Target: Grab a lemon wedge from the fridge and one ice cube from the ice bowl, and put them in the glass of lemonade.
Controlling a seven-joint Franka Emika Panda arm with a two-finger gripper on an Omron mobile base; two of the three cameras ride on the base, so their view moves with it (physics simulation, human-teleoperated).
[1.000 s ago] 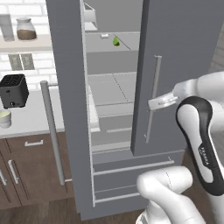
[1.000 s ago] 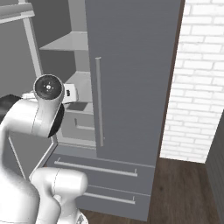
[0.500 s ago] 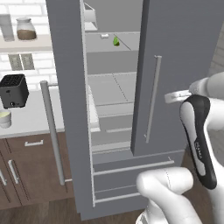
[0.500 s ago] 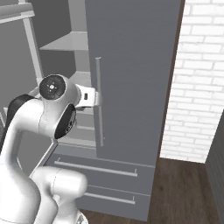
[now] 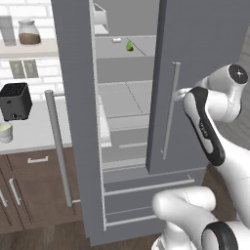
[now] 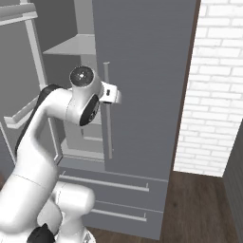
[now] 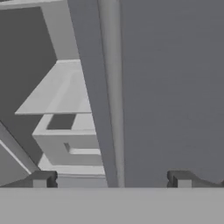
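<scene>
1. High on an upper shelf inside the fridge [image 5: 195, 58] sits the lemon wedge [image 5: 129, 46], far back from the opening; the left door [image 5: 73, 112] stands swung wide, the right door is closed.
2. At the right door's vertical bar handle [image 5: 169, 110] is the pincer [image 7: 111, 179], its two dark fingertips spread with the bar running between them, nothing pinched as far as I can judge.
3. That wedge looks tiny and light, likely soft and a bit slick; I would take it gently across its flat sides, since a hard squeeze could squash it or make it slip.
4. On the surface [image 5: 39, 139] to the left stand a black toaster [image 5: 15, 101] and a cream cup [image 5: 5, 132]; a jar [image 5: 29, 32] sits on the wall shelf above.
5. Standing in the way: the closed right door narrows the opening, and the door-side bins on the open door crowd the reach to that high shelf.
</scene>
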